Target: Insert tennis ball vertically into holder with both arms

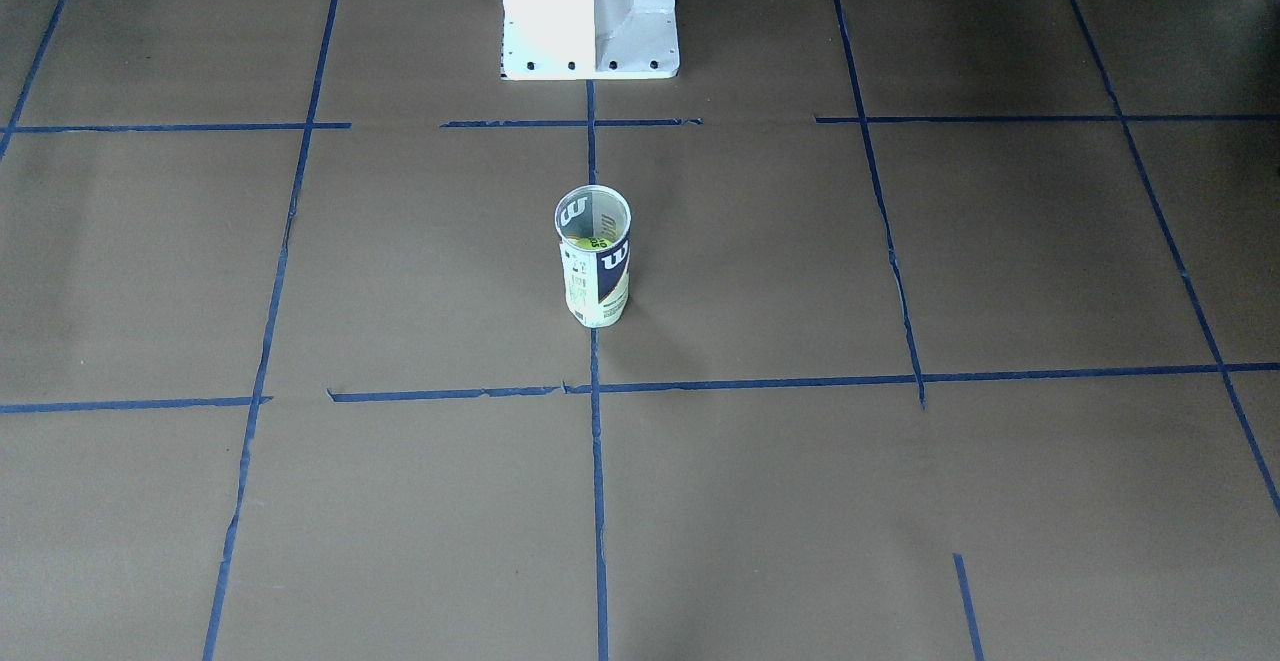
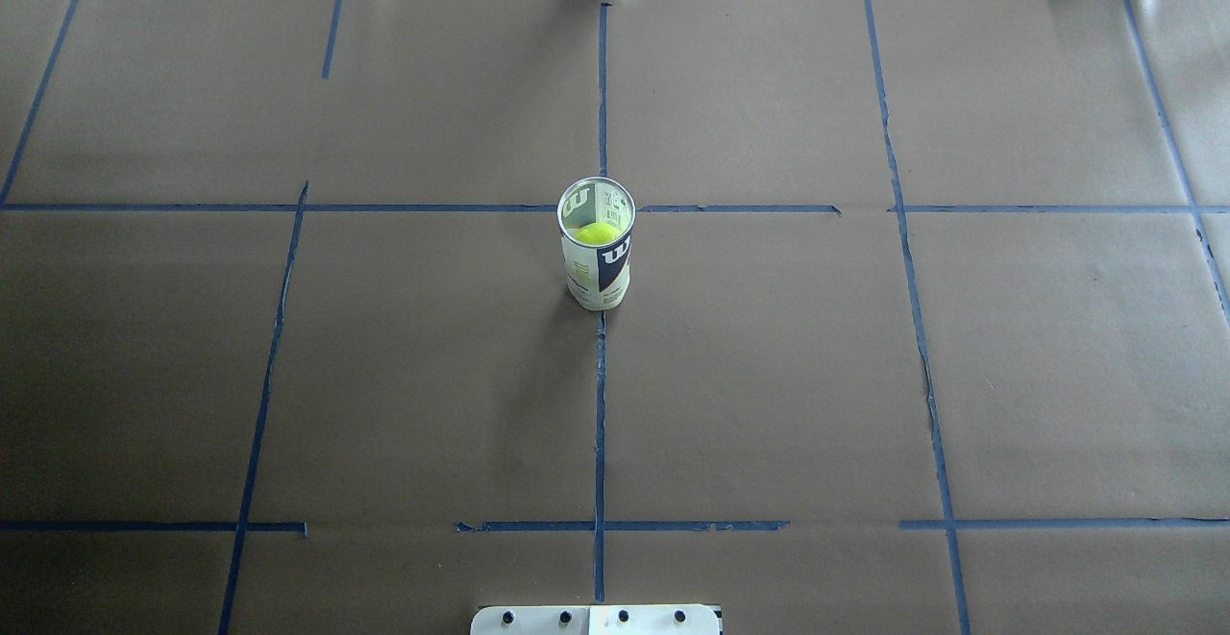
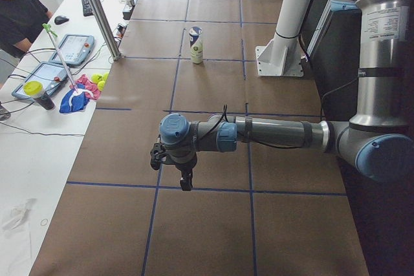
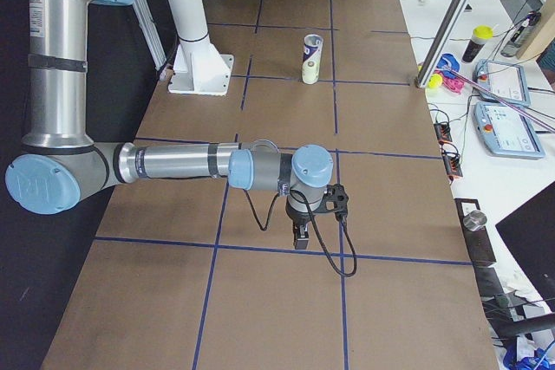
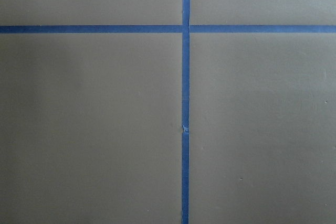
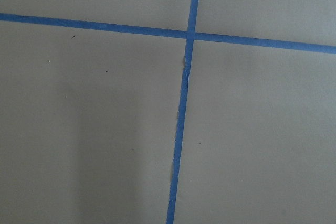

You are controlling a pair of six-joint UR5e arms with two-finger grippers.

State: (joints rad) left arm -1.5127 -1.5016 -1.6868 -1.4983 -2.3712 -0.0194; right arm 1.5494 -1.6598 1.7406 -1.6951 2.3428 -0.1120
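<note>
Ball in holder, both grippers out at the table ends

Left gripper [image 3: 185, 178]: seen only in the left side view. Fingers point straight down and hang above the brown paper, touching nothing. Can't tell from that angle whether the jaws are spread or pressed together.
Right gripper [image 4: 301, 237]: same story in the right side view. It points down over a tape line, holds nothing, and its jaw state can't be judged.

Left arm [image 3: 272, 134]: upper link vertical, forearm stretched out level over the table [image 2: 865, 376], wrist bent down.
Right arm [image 4: 173, 162]: mirror pose, forearm level, wrist down, with a black cable looping off the wrist.
Both wrist views look straight down on paper and a crossing of blue tape [image 5: 185, 103].

Holder [image 2: 597, 265]: upright, mouth open, standing on the centre tape line, well apart from both grippers and out in front of the white pedestal [image 1: 590, 16].
Tennis ball [image 2: 596, 232]: inside the holder, seen through the open mouth and sitting below the rim.

Writing: white "W" emblem on the holder's navy panel, and a second "W" on the inside of the far wall. The label's fine print is too small to read.
</note>
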